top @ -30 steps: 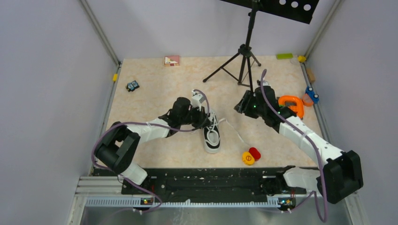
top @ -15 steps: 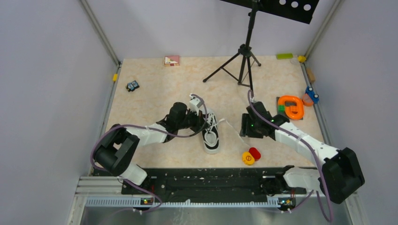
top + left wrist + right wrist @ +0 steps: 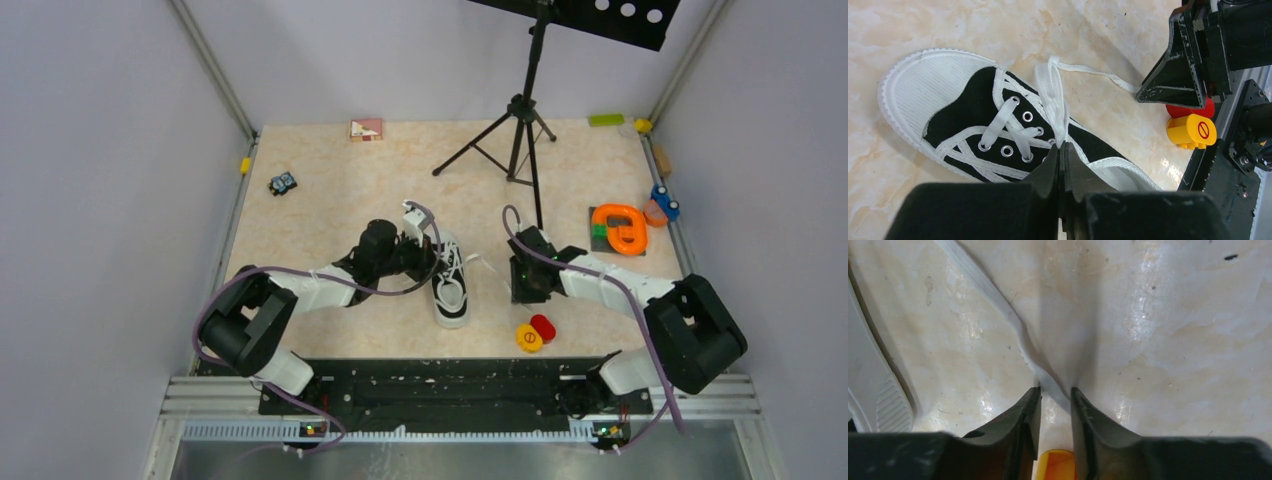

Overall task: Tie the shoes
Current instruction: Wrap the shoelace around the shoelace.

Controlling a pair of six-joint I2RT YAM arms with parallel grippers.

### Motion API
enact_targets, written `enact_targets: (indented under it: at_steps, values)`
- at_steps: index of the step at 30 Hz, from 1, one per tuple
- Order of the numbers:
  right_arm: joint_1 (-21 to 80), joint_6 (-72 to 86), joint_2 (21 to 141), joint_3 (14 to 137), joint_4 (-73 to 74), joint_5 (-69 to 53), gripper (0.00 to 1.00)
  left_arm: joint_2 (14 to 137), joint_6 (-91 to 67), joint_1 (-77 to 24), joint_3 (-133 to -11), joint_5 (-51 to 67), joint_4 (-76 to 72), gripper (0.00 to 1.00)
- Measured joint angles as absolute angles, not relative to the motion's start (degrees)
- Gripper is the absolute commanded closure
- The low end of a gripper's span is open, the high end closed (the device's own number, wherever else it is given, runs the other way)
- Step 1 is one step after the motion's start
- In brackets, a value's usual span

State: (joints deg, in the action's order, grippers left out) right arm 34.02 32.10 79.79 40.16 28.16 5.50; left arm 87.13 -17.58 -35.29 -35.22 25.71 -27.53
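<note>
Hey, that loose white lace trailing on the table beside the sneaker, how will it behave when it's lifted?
Probably floppy: the white lace lies wavy on the table, so it should droop either side of the right gripper straddling it. Likely light, but it is threaded through the sneaker, so a hard pull may drag the shoe. Thin, it might slip a loose pinch.

The overhead camera looks down from behind the arm bases (image 3: 450, 395) at the frame's bottom and takes in the whole table (image 3: 330, 170). The left wrist camera sits close above the sneaker (image 3: 963, 115), left of centre. The right wrist camera hugs the tabletop, sharing the lace (image 3: 998, 305) and yellow block (image 3: 1055, 465) with it.
</note>
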Motion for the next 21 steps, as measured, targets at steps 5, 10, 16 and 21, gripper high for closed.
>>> enact_targets:
  at_steps: [5, 10, 16, 21]
  values:
    - [34.02, 32.01, 80.34, 40.03, 26.79, 6.17, 1.00, 87.13, -17.58, -35.29, -35.00, 25.91, -28.23, 1.00]
    - [34.02, 31.35, 80.34, 41.56, 28.27, 6.52, 1.00, 87.13, -17.56, -35.29, -34.98, 26.20, -28.71, 1.00]
    - [34.02, 29.45, 83.74, 56.86, 28.21, 5.21, 1.00, 87.13, -17.50, -35.29, -34.48, 26.30, -29.52, 1.00]
    - [34.02, 29.04, 88.53, 67.79, 23.33, -0.01, 1.00, 87.13, -17.26, -35.29, -33.93, 26.17, -30.13, 1.00]
